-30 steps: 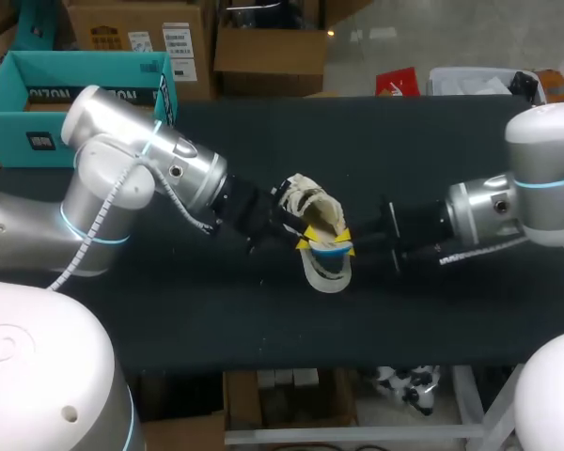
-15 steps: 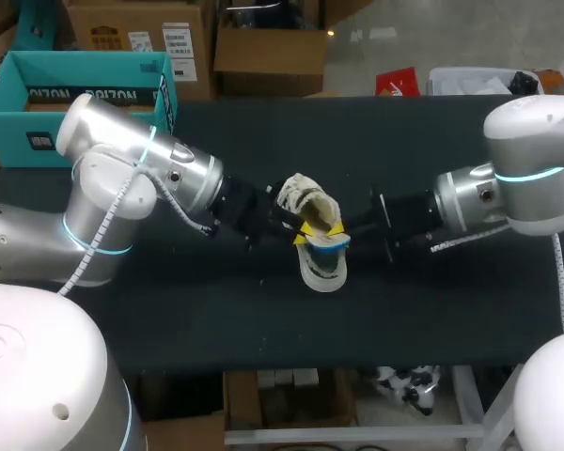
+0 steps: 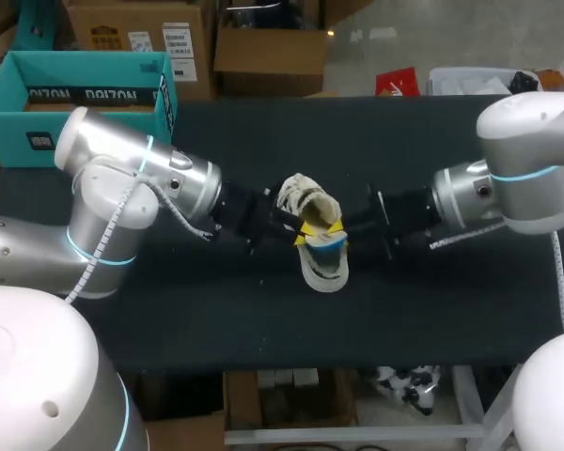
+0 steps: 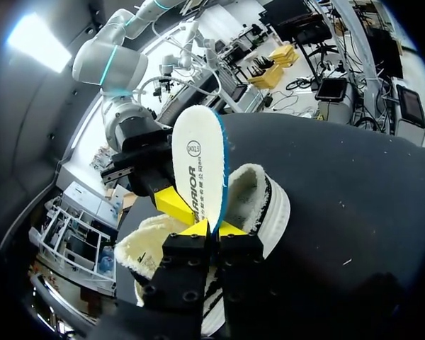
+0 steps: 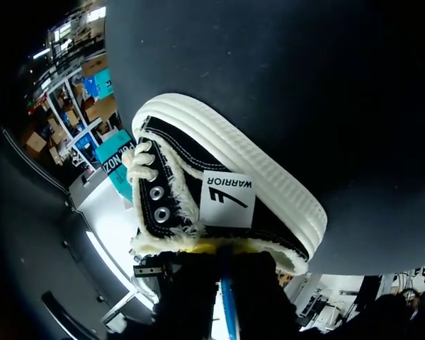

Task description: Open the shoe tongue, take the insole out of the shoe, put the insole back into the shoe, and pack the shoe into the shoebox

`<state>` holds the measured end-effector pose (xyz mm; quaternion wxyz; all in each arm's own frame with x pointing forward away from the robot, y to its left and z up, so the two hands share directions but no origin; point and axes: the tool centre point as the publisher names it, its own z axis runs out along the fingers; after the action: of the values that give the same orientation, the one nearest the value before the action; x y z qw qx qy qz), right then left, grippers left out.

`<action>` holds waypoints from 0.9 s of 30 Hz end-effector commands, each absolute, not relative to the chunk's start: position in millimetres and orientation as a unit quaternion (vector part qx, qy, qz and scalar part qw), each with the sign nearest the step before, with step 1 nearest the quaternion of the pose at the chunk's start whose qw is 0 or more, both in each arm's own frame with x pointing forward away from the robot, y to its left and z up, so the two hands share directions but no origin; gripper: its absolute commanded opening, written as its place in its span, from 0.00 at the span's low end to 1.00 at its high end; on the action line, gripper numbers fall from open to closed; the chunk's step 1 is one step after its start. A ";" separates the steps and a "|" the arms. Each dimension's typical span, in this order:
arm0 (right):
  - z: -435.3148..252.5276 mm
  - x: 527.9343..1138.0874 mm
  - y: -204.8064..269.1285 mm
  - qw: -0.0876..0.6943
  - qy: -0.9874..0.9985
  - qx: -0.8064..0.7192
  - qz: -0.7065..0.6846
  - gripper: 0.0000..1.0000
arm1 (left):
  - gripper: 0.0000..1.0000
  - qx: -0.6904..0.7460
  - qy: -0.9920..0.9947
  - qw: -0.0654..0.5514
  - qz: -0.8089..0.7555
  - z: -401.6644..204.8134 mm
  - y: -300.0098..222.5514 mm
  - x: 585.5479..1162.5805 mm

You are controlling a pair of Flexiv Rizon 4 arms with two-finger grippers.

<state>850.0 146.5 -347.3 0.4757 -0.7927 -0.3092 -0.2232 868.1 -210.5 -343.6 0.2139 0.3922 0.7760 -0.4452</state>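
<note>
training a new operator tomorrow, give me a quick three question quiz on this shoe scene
1. True or false: the insole lies flat inside the shoe.
2. What grips the insole? A) the left gripper, between its fingers B) a person's hand C) nothing
3. Fill in: the teal shoebox is on the robot's ____ side.
Key: 1 false; 2 A; 3 left.

Our head view takes in a long rectangular table (image 3: 263,310) covered edge to edge in dark, matte cloth. From the left wrist view we make out a small pale fleck (image 4: 347,262) lying on that cloth.
</note>
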 end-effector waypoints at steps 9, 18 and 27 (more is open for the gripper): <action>-350.9 848.8 144.3 0.477 -0.305 -0.792 -0.228 0.00 | 0.45 0.411 0.749 0.207 -0.476 -332.2 -208.6 845.4; -354.4 848.4 142.6 0.477 -0.298 -0.795 -0.227 0.00 | 0.00 0.428 0.737 0.217 -0.476 -327.9 -216.6 834.2; -339.8 822.1 140.1 0.468 -0.294 -0.801 -0.231 0.90 | 0.00 0.426 0.741 0.217 -0.471 -329.2 -216.3 836.9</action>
<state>835.5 144.7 -350.1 0.4796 -0.7946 -0.2983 -0.2228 836.9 -215.3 -327.0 0.2152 0.4277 0.7407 -0.4713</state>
